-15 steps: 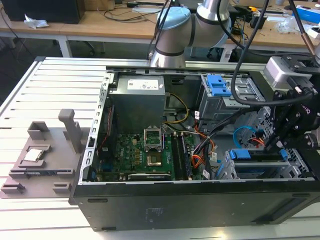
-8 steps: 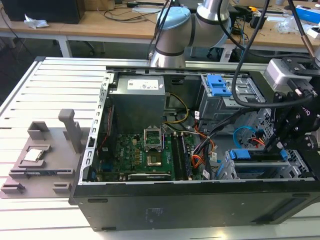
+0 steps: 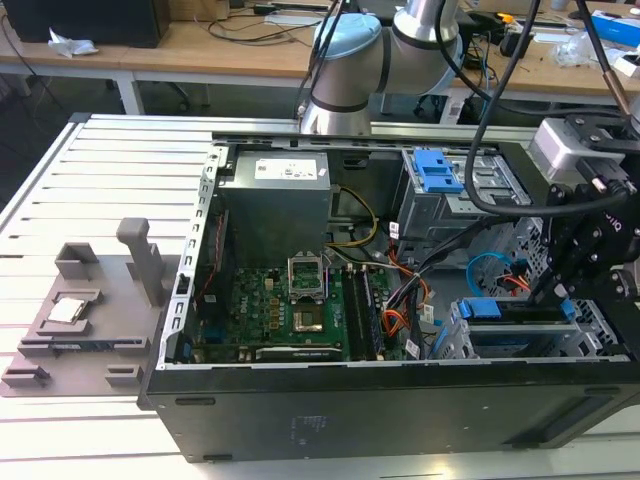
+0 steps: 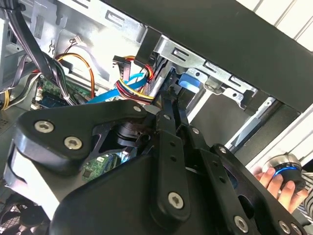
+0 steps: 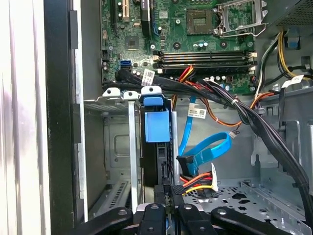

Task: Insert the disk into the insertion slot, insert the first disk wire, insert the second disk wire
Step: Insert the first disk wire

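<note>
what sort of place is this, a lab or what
Probably a robotics lab: a robot arm reaches over an open computer case on a slatted metal table, with cluttered wooden workbenches behind.

One disk point(image 5: 156, 127), one light blue cable point(image 5: 187, 128), one motherboard point(image 5: 195, 24), one power supply point(image 3: 275, 195)

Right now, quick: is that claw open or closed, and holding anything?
The gripper: shut, tips at the disk's near end in the insertion slot; whether it pinches the disk cannot be told.
A person's hand: resting on a round silver knob.
</note>
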You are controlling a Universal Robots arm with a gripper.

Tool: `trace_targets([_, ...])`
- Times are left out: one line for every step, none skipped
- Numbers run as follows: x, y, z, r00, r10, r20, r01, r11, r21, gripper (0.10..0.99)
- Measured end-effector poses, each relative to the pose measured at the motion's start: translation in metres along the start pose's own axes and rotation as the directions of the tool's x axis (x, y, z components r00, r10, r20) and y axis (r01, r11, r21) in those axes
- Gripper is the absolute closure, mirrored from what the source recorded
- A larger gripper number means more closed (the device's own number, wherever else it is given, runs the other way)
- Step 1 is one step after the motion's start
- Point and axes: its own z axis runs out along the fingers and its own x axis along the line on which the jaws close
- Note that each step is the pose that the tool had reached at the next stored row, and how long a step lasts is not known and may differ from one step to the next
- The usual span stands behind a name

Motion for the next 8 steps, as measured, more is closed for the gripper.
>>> trace_targets([-0.0001,-0.0003,-0.0002,1.0000,-0.004,-0.0008,0.004,1.0000,0.000,0.922])
trace_targets([-0.0002,-0.0002,-0.0008,1.0000,-0.006,-0.0019,0.006,1.0000,0.000,0.922])
trace_targets([-0.0001,-0.0003,-0.0006,1.0000,-0.006,-0.0025,0.006,1.0000,0.000,0.922])
trace_targets([0.0000,-0.0004,-0.0001,1.0000,-0.006,-0.0027,0.006,1.0000,0.000,0.922])
trace_targets([0.0002,-0.0004,0.0014,1.0000,-0.006,-0.0022,0.006,1.0000,0.000,0.922])
trace_targets([0.0003,-0.0005,0.0027,1.0000,-0.007,-0.0031,0.007,1.0000,0.000,0.922])
trace_targets([0.0003,-0.0005,0.0037,1.0000,-0.007,-0.0031,0.007,1.0000,0.000,0.922])
trace_targets([0.0003,-0.0005,0.0042,1.0000,-0.006,-0.0024,0.006,1.0000,0.000,0.922])
